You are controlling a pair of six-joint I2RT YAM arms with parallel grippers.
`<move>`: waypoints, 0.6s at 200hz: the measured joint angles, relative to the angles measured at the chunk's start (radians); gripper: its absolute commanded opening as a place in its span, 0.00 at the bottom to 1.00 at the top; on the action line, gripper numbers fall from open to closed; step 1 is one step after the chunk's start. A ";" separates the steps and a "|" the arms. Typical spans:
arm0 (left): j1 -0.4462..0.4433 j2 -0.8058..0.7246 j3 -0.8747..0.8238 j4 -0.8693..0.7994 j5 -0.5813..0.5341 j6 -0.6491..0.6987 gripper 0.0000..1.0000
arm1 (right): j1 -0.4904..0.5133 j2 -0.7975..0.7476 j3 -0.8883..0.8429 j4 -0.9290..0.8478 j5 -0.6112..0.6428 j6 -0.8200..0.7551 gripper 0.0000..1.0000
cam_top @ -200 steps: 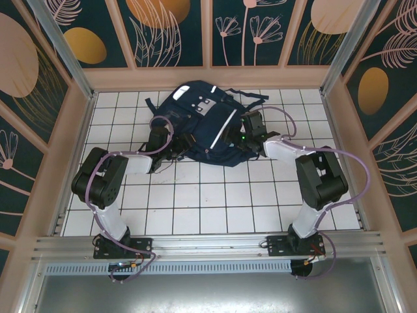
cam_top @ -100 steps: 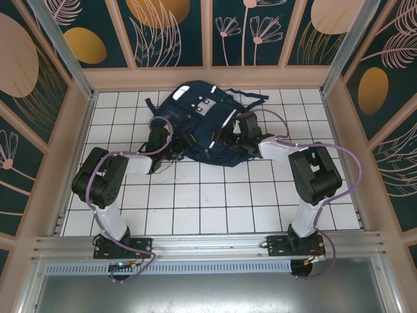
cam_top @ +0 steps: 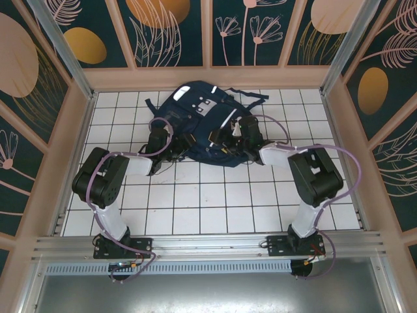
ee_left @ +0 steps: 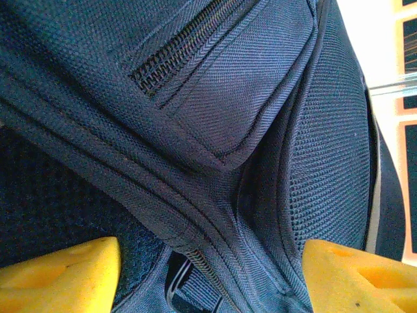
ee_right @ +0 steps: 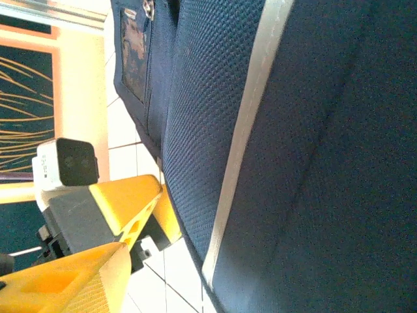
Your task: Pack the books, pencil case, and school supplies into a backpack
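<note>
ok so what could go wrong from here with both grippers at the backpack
The left gripper is open astride a thick fold of the backpack below a pocket zip; closing there may pinch several layers and keep the bag shut. The right gripper sits at the side by the white stripe; a pull could drag the whole bag across the table.

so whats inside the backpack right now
Its contents cannot be seen: navy fabric covers the inside. The backpack lies on the white tiled table, and the pocket zipper in the left wrist view looks shut.
</note>
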 measured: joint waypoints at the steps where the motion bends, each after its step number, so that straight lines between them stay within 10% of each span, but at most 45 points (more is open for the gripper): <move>1: 0.000 0.000 0.000 0.000 0.001 0.000 0.74 | 0.000 -0.003 0.000 -0.005 0.001 0.000 0.70; 120: -0.011 0.019 0.034 -0.017 0.029 -0.018 0.74 | 0.280 -0.026 0.185 -0.528 0.468 -0.132 0.53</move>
